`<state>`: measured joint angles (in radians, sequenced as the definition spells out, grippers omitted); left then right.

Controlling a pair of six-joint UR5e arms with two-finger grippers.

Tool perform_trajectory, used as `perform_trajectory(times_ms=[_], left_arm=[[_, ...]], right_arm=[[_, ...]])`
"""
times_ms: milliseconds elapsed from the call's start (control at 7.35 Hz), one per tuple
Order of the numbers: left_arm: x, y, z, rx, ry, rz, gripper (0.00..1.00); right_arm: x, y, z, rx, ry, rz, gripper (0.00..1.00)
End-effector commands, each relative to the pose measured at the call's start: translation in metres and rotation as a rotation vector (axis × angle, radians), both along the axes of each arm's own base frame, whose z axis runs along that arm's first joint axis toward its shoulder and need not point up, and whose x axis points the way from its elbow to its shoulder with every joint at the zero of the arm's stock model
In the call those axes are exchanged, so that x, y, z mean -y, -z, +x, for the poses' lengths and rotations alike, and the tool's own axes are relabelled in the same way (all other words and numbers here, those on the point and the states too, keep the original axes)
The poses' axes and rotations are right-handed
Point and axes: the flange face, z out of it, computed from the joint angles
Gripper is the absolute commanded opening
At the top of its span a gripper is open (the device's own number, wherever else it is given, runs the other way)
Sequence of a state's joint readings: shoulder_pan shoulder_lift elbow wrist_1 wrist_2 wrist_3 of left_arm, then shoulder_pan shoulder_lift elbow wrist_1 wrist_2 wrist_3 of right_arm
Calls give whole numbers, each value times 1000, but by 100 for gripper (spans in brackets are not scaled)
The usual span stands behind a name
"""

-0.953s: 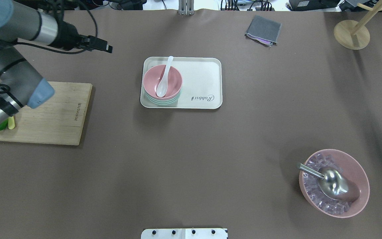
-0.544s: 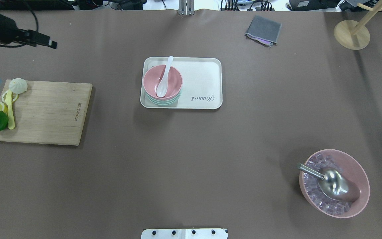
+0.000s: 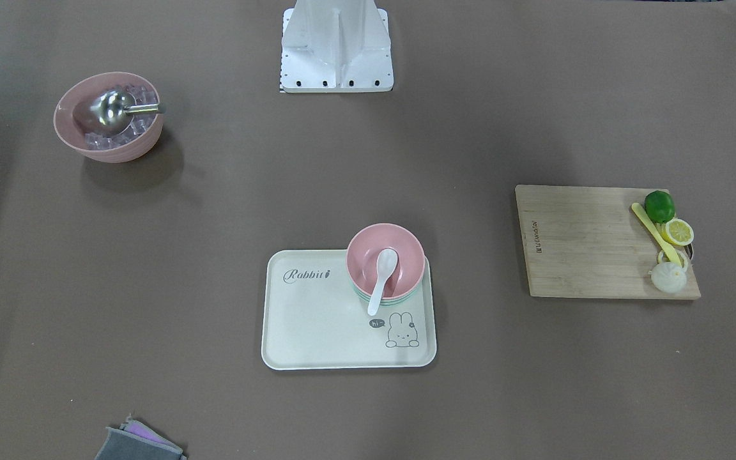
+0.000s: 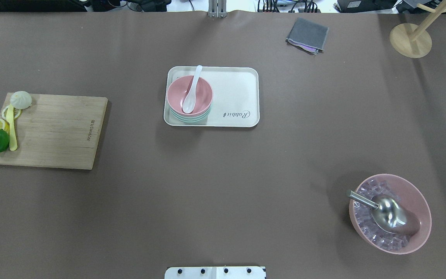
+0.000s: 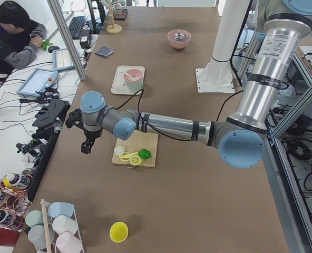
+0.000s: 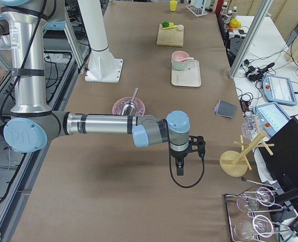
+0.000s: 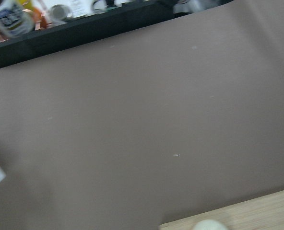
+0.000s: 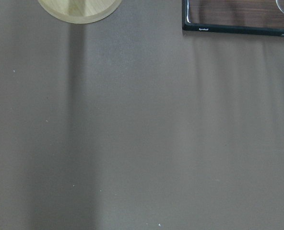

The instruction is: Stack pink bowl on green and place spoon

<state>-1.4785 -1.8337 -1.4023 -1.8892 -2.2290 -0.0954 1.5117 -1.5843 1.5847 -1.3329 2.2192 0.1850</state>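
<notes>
A knock to the tray [image 4: 234, 93] could tip the spoon [image 4: 192, 88] from the pink bowl [image 4: 203, 95] on it; both left gripper [image 5: 86, 145] and right gripper [image 6: 180, 169] are open.

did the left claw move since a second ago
Yes. In the overhead view the left claw has swung left, past the cutting board, and out of frame; only the exterior left view shows it now.

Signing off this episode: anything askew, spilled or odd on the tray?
Nothing stands out. The pink bowl sits level in the green bowl at one end of the tray, spoon resting inside, handle over the rim.
</notes>
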Motion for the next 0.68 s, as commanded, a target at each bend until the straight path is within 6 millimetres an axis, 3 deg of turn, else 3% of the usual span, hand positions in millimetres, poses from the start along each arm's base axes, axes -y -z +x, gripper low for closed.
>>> perform_trajectory(times_ms=[0, 136, 272, 408, 544], left_arm=[[-61, -79, -21, 73, 20, -67, 98], [-86, -81, -15, -6, -8, -63, 98], [-111, -100, -12, -66, -34, -119, 98], [-128, -99, -11, -84, -44, -123, 98], [-127, -100, -8, -79, -48, -176, 98]], right_arm=[[-19, -18, 4, -12, 55, 13, 100], [-22, -21, 4, -21, 57, 9, 100], [-28, -29, 6, -31, 55, -3, 100], [-34, -32, 11, -36, 45, -2, 100], [-39, -36, 11, -33, 43, 8, 100]])
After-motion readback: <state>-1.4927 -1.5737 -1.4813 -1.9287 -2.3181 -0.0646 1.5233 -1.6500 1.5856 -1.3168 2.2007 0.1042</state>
